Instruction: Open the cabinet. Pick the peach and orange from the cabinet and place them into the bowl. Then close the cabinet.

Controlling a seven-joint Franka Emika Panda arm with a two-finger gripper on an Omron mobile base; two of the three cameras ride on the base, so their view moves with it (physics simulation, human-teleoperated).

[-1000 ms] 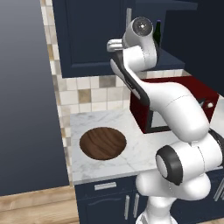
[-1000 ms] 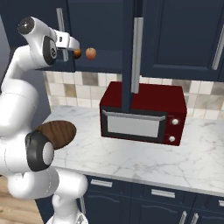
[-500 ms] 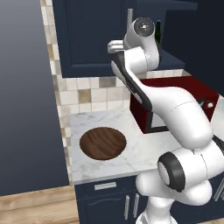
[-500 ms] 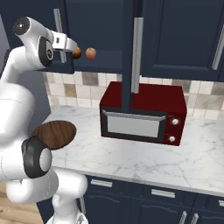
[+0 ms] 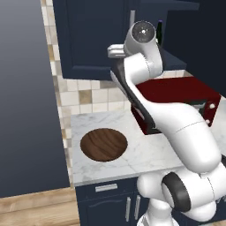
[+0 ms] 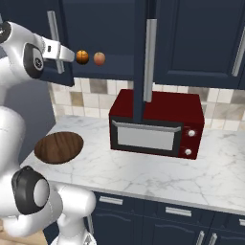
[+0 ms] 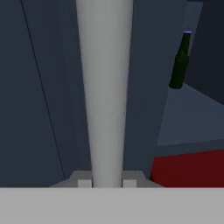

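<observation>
Left cabinet [image 6: 201,43] door farther open, end effector [image 7: 107,181] on handle [image 7: 105,87]

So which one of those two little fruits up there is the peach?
Find the dark red microwave on the marble counter, then look up and left into the open navy cabinet. Two small round fruits sit side by side there. The peach is the paler, reddish-pink one on the right; the orange is darker.

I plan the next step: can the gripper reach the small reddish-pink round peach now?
Probably not yet. The gripper has its jaws shut on the cabinet door's long silver bar handle. Once it lets go, the peach, beside the round orange-brown orange, looks unobstructed.
</observation>
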